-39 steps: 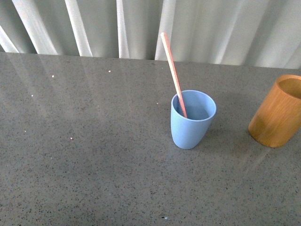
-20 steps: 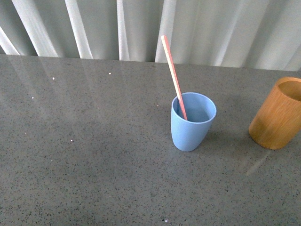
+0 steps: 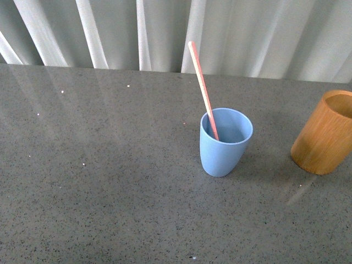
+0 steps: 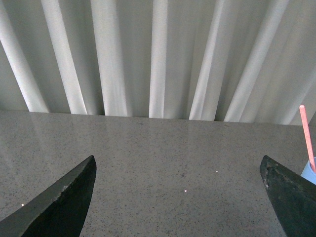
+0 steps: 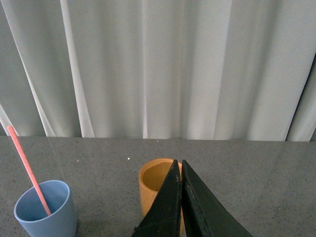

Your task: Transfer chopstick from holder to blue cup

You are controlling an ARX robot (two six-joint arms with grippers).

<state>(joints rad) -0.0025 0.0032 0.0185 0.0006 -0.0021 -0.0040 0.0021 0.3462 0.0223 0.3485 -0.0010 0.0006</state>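
A pink-red chopstick (image 3: 202, 88) stands leaning in the light blue cup (image 3: 224, 144) near the middle of the grey table. The orange-brown holder (image 3: 325, 133) stands to the cup's right and looks empty. Neither gripper shows in the front view. In the right wrist view my right gripper (image 5: 179, 164) is shut and empty, its tips in front of the holder (image 5: 153, 190); the cup (image 5: 47, 210) and chopstick (image 5: 27, 168) are off to the side. In the left wrist view my left gripper (image 4: 178, 165) is open and empty above bare table, with the chopstick (image 4: 306, 133) at the frame edge.
The grey speckled table (image 3: 110, 181) runs back to a white pleated curtain (image 3: 165, 33). A few small white specks (image 3: 83, 162) lie on the table's left part.
The front view looks unchanged between one second ago and now; cup, chopstick and holder keep their places on the table.
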